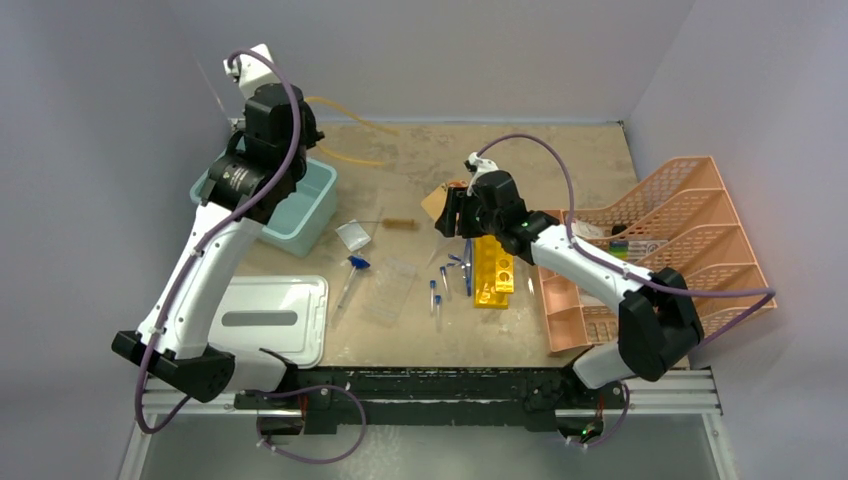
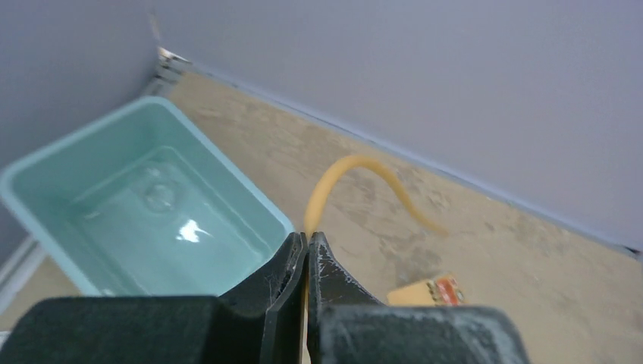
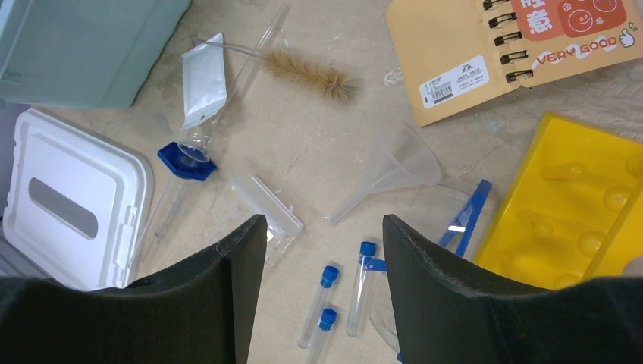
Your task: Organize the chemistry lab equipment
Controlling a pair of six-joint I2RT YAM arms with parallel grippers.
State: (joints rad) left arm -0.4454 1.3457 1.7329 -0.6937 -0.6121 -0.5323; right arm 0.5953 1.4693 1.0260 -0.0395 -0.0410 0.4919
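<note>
My left gripper (image 2: 307, 236) is shut on a length of yellow tubing (image 2: 356, 163) and holds it beside the teal bin (image 2: 152, 205); in the top view it (image 1: 300, 150) is at the bin's far end. My right gripper (image 3: 322, 227) is open and empty above three small blue-capped tubes (image 3: 327, 277) lying on the table (image 1: 436, 295). The yellow racks (image 3: 584, 212) lie just right of it (image 1: 493, 270). The clear tube rack (image 3: 267, 212), thin brush (image 3: 307, 72) and clear bag (image 3: 203, 76) lie to its left.
A clear funnel (image 3: 394, 171) and a tan spiral notebook (image 3: 485, 45) lie near the racks. A white lid (image 1: 270, 320) is at the front left. The salmon-pink mesh organiser (image 1: 680, 240) stands at the right. A blue-capped glass piece (image 3: 186, 155) lies by the bag.
</note>
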